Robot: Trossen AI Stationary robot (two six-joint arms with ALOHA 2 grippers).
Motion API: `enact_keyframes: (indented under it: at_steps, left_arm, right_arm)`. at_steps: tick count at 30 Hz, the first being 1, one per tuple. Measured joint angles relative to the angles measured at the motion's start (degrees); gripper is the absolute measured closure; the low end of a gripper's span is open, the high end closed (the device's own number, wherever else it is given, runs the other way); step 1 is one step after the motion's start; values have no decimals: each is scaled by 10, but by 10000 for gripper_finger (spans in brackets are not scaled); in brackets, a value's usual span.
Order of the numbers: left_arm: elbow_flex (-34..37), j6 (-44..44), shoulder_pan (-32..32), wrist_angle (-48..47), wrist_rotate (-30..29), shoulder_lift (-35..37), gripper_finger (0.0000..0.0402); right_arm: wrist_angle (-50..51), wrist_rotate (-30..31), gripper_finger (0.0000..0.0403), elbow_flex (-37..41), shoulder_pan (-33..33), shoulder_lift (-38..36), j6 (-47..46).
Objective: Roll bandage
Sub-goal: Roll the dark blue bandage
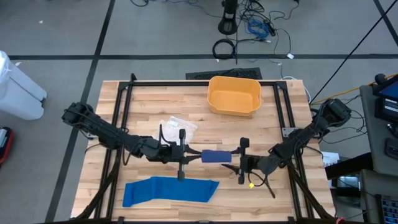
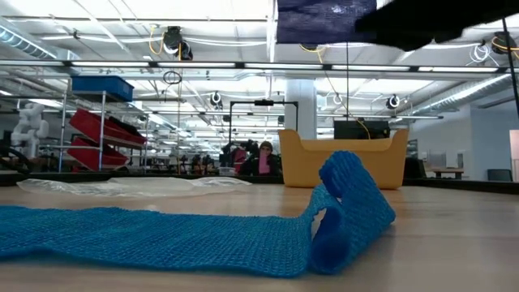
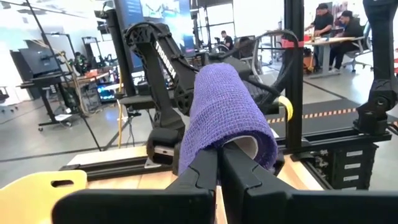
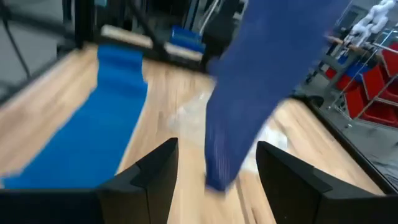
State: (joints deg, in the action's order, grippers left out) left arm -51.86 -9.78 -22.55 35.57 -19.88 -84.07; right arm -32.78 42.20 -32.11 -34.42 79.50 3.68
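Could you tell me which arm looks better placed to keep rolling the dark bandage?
Probably the left. Its pincer is shut on the dark bandage, held off the table. The right pincer is open beside it, holding nothing, so it could only assist.

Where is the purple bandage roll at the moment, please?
In the high view, the purple bandage roll hangs mid-table between both grippers, pinched by the left gripper, above the flat blue bandage.

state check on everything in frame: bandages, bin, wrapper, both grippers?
purple bandage: rolled, held above the table
left gripper: shut on the purple bandage's end
right gripper: open, fingers either side of the roll
blue bandage: unrolled flat, one end curled
yellow bin: upright
plastic wrapper: crumpled on the table
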Motion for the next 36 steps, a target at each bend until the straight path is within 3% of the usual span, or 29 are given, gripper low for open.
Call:
enact_keyframes:
  at_steps: [7, 14, 16, 29, 36]
  left_arm:
    - [0, -11, 0, 0, -3, 0, 396]
    - [0, -12, 6, 0, -15, 0, 396]
    - [0, -13, 6, 0, -22, 0, 396]
    - [1, -92, 20, -26, -93, -1, 396]
    - [1, -130, 26, -99, -91, -1, 396]
  right_arm:
    - [-15, -72, 227, 0, 46, 0, -67]
    - [-41, -145, 372, 0, 67, 0, -75]
    - [-41, -164, 393, 0, 68, 0, -76]
    - [-72, -288, 403, 0, 58, 0, -154]
    - [-111, -305, 403, 0, 43, -17, -192]
